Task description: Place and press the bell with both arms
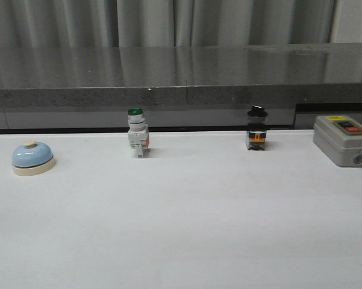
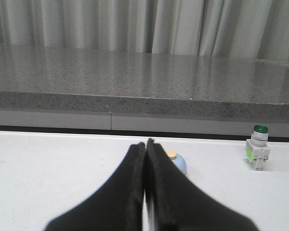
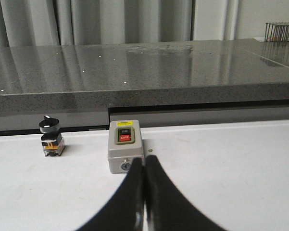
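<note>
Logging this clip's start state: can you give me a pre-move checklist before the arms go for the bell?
1. Bell upright on the white table, far left: ok.
2. Nothing touching the bell: ok.
3. Left gripper open for a grasp: not ok, fingers closed together, empty.
4. Right gripper free: ok, closed and empty, near the grey box.
5. Green-capped switch apart from the bell: ok.
6. Placement target marked: cannot tell.

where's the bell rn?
Front view: the bell sits far left on the white table, left of the green-capped switch. In the left wrist view it shows just past the shut left pincer.
</note>
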Controlling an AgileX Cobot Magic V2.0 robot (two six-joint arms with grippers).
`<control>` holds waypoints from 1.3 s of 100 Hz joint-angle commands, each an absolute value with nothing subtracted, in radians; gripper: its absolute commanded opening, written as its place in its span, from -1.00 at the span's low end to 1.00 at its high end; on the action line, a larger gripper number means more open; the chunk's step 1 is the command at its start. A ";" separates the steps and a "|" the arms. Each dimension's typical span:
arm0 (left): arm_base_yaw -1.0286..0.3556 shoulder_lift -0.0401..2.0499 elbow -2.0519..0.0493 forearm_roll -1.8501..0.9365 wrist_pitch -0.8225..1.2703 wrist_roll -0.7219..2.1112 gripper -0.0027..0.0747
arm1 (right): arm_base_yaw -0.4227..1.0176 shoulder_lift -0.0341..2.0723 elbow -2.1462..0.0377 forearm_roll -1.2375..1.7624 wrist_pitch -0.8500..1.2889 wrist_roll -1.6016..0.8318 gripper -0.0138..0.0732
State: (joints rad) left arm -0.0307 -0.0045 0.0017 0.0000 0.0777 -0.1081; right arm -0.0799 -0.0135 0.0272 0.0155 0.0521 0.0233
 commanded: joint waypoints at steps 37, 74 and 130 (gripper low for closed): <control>-0.028 -0.034 0.043 -0.007 -0.008 -0.116 -0.98 | -0.085 -0.024 0.012 0.006 -0.031 0.021 -0.82; -0.028 -0.034 0.043 0.128 -0.014 -0.053 -0.98 | -0.085 -0.024 0.012 0.006 -0.031 0.021 -0.82; -0.028 -0.031 0.007 0.103 -0.060 -0.053 -0.98 | -0.085 -0.024 0.012 0.006 -0.031 0.021 -0.82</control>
